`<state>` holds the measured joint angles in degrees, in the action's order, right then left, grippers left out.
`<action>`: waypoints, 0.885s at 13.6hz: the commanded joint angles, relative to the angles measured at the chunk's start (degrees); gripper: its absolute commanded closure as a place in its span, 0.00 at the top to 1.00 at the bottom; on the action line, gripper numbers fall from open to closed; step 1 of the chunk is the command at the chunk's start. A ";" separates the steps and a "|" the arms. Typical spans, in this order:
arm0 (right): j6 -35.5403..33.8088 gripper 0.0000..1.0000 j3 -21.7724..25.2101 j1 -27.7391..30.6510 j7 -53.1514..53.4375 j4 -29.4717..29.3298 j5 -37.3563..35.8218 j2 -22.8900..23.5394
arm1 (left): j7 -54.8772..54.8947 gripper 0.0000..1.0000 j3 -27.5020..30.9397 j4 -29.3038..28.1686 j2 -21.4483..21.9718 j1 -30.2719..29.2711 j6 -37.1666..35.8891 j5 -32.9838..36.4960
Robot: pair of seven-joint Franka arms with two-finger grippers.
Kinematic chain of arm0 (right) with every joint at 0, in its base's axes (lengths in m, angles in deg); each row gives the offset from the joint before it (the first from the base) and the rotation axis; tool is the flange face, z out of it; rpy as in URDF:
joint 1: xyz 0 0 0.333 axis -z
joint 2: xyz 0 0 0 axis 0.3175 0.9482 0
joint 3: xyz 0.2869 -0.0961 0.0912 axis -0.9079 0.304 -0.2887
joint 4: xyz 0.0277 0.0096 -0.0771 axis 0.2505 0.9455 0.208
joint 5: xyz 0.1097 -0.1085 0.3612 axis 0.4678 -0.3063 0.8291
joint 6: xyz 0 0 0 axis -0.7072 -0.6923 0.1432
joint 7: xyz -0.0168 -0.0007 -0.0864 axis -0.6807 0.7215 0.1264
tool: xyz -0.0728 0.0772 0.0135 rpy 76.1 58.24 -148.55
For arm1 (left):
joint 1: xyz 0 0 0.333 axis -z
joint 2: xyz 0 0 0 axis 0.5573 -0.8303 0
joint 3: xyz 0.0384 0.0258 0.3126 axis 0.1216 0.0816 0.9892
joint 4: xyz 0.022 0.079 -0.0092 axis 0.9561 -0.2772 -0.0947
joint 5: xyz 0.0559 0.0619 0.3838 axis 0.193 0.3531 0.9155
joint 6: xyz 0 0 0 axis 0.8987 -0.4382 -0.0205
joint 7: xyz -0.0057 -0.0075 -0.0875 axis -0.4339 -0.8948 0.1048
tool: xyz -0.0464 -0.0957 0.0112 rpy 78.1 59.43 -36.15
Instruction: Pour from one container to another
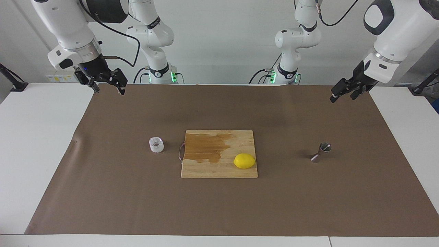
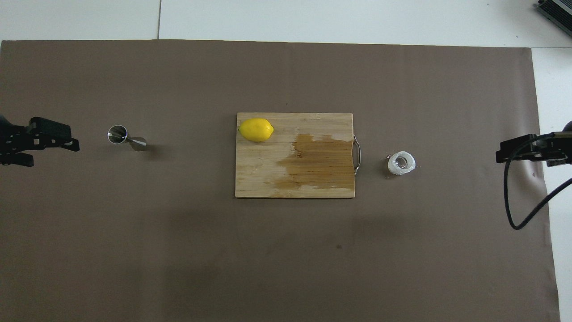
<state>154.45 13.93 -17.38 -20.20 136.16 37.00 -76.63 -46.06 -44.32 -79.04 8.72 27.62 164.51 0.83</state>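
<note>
**Both arms up, nothing grabbed**

The clear cup [image 1: 156,144] is sitting on the brown mat [image 1: 219,206] beside the cutting board [image 1: 219,169], toward the right arm's end. The steel jigger [image 1: 321,151] is standing toward the left arm's end. The left gripper [image 1: 344,93] and right gripper [image 1: 108,90] are hanging over the mat's ends, fingers spread, gripping nothing. A lemon [image 1: 244,161] is lying on the board.
</note>
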 commanded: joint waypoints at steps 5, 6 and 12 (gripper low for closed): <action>0.49 1.00 -0.33 0.80 -0.83 1.22 0.29 -0.98 | -25.71 1.00 -0.26 -11.21 -3.37 -8.85 11.58 -19.10; 0.49 1.00 -0.33 0.80 -0.83 1.22 0.29 -0.98 | -29.06 1.00 -0.26 -14.63 -3.11 -10.08 14.74 -22.71; 0.49 1.00 -0.33 0.80 -0.83 1.22 0.29 -0.98 | -47.53 1.00 -0.26 -28.26 0.75 -12.29 27.76 -42.83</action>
<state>154.45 13.93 -17.38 -20.20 136.16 37.00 -76.63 -89.83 -44.10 -100.61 5.49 17.06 188.59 -36.12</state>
